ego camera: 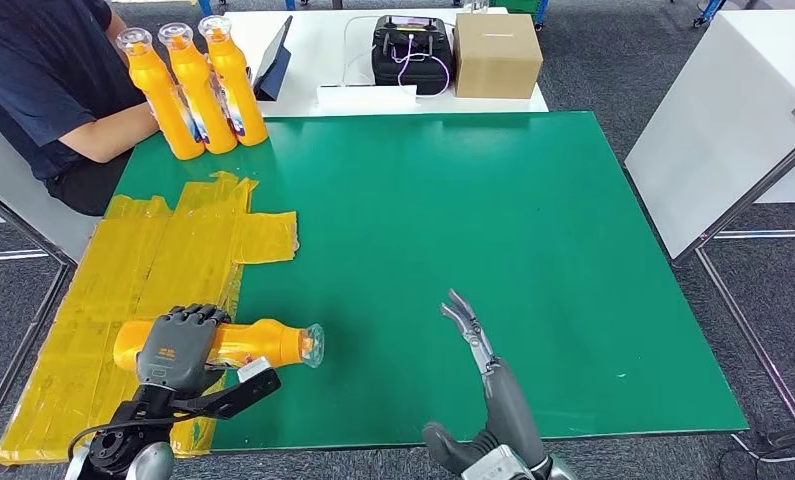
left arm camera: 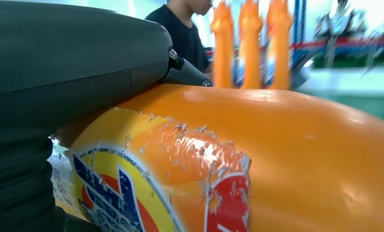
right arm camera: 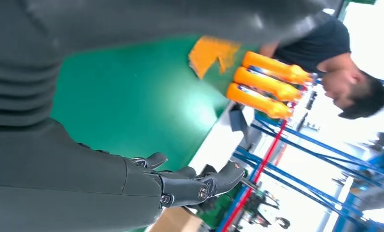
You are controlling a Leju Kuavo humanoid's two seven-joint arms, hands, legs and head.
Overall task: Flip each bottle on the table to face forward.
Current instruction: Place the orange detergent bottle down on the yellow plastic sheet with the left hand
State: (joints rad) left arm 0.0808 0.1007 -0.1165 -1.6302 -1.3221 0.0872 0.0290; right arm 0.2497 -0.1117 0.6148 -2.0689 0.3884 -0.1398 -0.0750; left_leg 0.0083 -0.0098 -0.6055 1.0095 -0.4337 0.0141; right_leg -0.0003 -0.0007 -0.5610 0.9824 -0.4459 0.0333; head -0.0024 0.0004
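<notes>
Yellow tape point(ego camera: 123, 290) covers the left part of the green mat point(ego camera: 493, 220), in overlapping strips, and I find the held bottle point(ego camera: 263, 343) above the near end of it. This orange bottle is held on its side in the air, its clear cap pointing right over bare mat, its base over the tape. I see my left hand point(ego camera: 178, 345) laid over the body of the bottle from above, fingers wrapped down on it; the left wrist view shows the worn label point(left arm camera: 156, 193) close under the hand's cover.

At the far left corner I note a seated person point(ego camera: 43, 80) in a dark shirt, forearm on the mat's edge. Just beside that forearm stand three upright bottles point(ego camera: 198, 85), orange, clear-capped, close together in a row.

Moving right, my right hand point(ego camera: 473, 335) hovers above bare mat near the front edge, well apart from the held bottle, fingers extended and holding nothing.

Beyond the mat, on a white table point(ego camera: 303, 40), I record a black case point(ego camera: 411, 55) and a cardboard box point(ego camera: 497, 55) side by side.
</notes>
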